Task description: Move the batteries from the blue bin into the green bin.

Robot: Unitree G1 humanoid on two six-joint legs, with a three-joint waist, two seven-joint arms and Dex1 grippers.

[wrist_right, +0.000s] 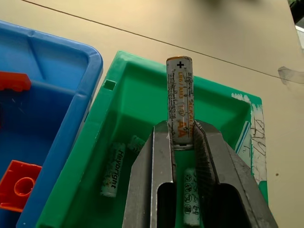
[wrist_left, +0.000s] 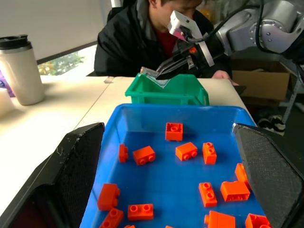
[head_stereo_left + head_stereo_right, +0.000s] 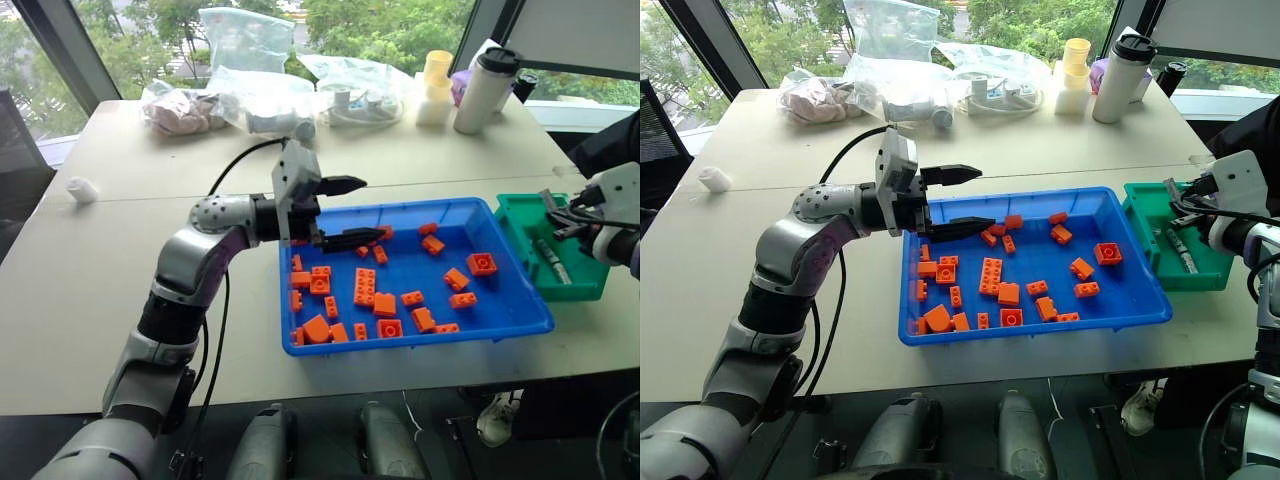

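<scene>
My right gripper [image 1: 182, 137] pinches 1 battery [image 1: 179, 99] between its fingers, holding it above the green bin [image 1: 142, 123], where 3 more batteries [image 1: 112, 170] lie on the floor. My left gripper [image 3: 345, 212] hovers over the far-left corner of the blue bin [image 3: 500, 320], jaws spread wide with nothing between them. Orange bricks [image 3: 365, 285] are scattered across the blue bin. The green bin sits just beside the blue bin's right end on the pale table [image 3: 120, 260]. A person in a dark jacket [image 2: 128, 42] sits behind the green bin
</scene>
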